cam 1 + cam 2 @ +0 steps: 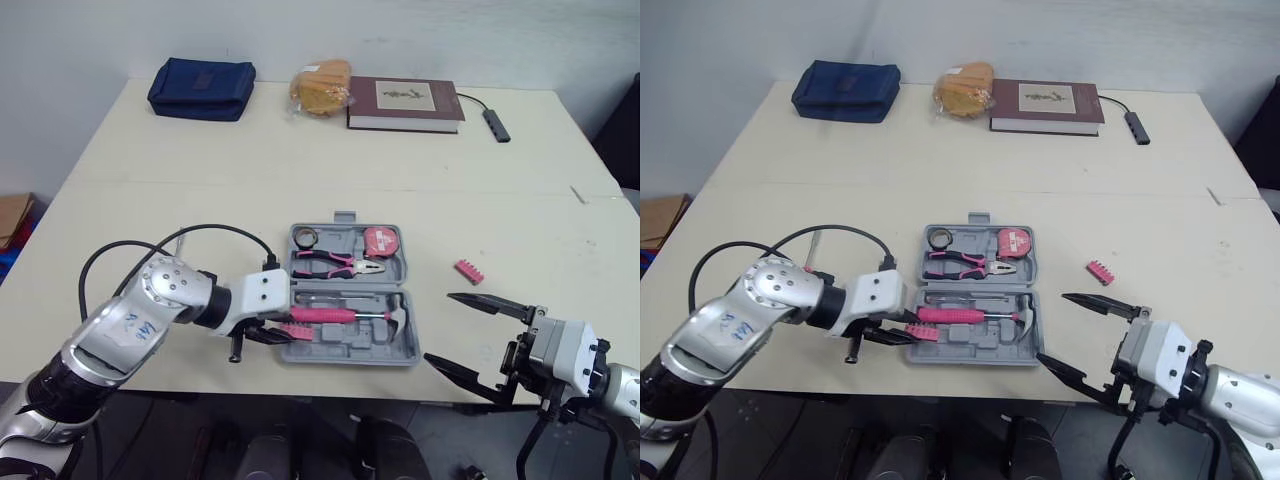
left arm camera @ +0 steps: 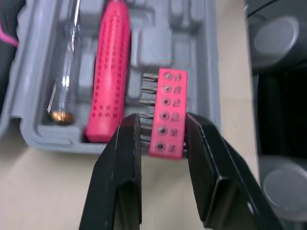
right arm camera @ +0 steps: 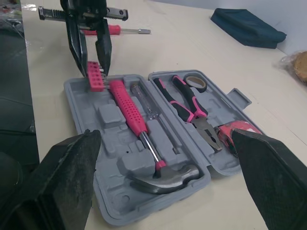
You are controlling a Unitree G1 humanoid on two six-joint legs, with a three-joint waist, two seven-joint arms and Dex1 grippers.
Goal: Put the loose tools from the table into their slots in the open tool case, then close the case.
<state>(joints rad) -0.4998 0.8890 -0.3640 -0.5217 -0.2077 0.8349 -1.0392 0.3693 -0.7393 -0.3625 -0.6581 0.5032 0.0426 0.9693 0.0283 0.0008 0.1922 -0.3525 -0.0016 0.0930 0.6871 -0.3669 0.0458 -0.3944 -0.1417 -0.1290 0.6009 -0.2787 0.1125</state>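
The left gripper point(image 2: 162, 122) has its jaws drawn in narrow and clamped on a pink bit holder point(image 2: 168, 103). One jaw presses the side where the bits stick out, the other the plain back. The holder's long axis runs along the length of the open tool case point(image 1: 345, 356), parallel to the pink-handled hammer point(image 1: 325, 314) just beside it, with the bits pointing towards that handle. It hangs at the left end of the case's front half, its outer end over the rim (whether it touches the tray I cannot tell).

The hammer lies lengthwise in the front half with its head at the right end, and a slim clear-handled screwdriver point(image 1: 330, 298) lies alongside it. The rear half holds a tape roll point(image 1: 306, 237), pliers point(image 1: 338, 264) and a tape measure point(image 1: 381, 240).

The left arm comes in from the left with the elbow bent and the forearm low over the table point(image 1: 150, 150), and a black cable point(image 1: 150, 245) loops above it. A red-handled screwdriver point(image 3: 112, 29) lies loose on the table beyond that gripper.

The right gripper point(image 1: 440, 328) hovers at the table's near edge, to the right of the case, with its jaws spread wide and holding nothing. A second small pink ridged piece point(image 1: 469, 270) lies loose on the table, apart from the case on its right.

At the far edge are a blue pouch point(image 1: 201, 88), a bagged bun point(image 1: 320, 86), a book point(image 1: 405, 103) and a small adapter point(image 1: 497, 123).
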